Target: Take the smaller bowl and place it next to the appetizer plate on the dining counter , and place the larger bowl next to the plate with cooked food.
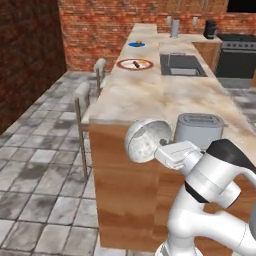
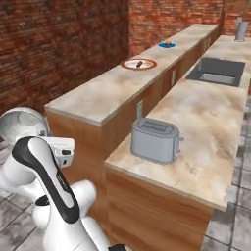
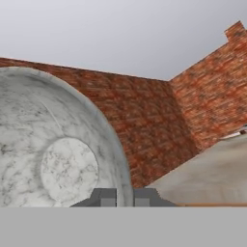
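From the left base view, the tool [image 1: 161, 145] is raised near the close corner of the dining bench [image 1: 150, 95], closed on the rim of the smaller bowl [image 1: 145, 141], which it holds on edge with its marbled hollow facing the camera. Just behind it on the lower kitchen bench stands a grey toaster [image 1: 198, 129]. Far along the dining bench lies the plate with cooked food [image 1: 135, 64], and beyond that the appetizer plate [image 1: 136, 44], well apart from the bowl. A sink [image 1: 182, 65] is set in the kitchen bench, and two chairs [image 1: 85, 102] stand at the dining bench's outer side.

From the right base view, the smaller bowl [image 2: 22, 125] shows its marbled hollow, off the bench end and above the floor. The toaster [image 2: 156, 139] sits near the bench edge.

In the hand view, the tool [image 3: 125, 198] has its two tips pressed close on the bowl's rim [image 3: 123, 164], brick wall behind.
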